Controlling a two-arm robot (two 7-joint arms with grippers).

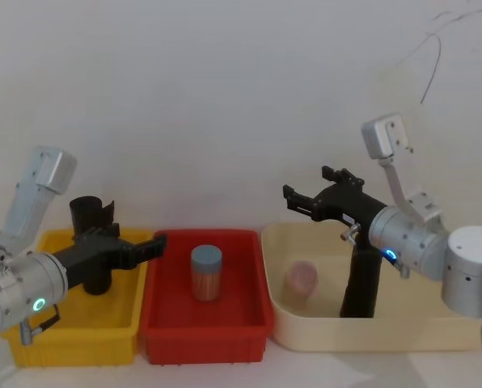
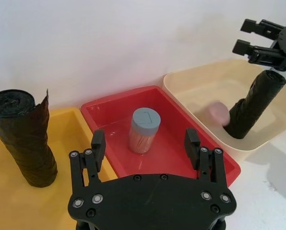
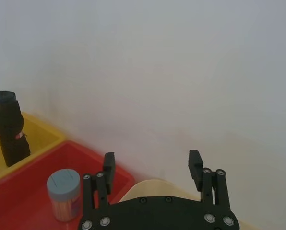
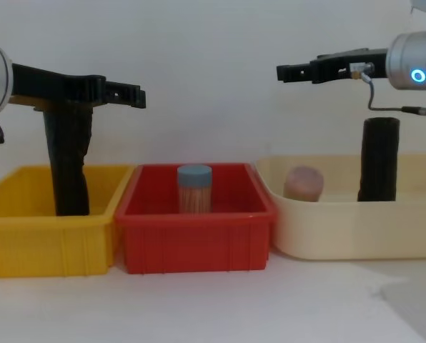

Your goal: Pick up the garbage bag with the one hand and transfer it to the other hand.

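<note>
The garbage bag (image 1: 361,283) (image 4: 380,161) (image 2: 253,103), a smooth black roll, stands upright in the beige bin (image 4: 356,229) at the right. My right gripper (image 1: 306,190) (image 4: 281,71) (image 3: 152,160), with the blue ring, hovers open above and to the left of the bag's top, touching nothing. My left gripper (image 1: 148,246) (image 4: 138,96) (image 2: 144,139), with the teal-green ring, is open and empty, held above the edge between the yellow bin (image 4: 48,246) and the red bin (image 4: 191,243).
A kinked black roll (image 4: 68,164) (image 2: 25,139) with a ragged top stands in the yellow bin, behind my left arm. A blue-lidded jar (image 1: 206,273) stands in the red bin. A pink object (image 4: 303,184) lies in the beige bin, left of the bag. A white wall is close behind.
</note>
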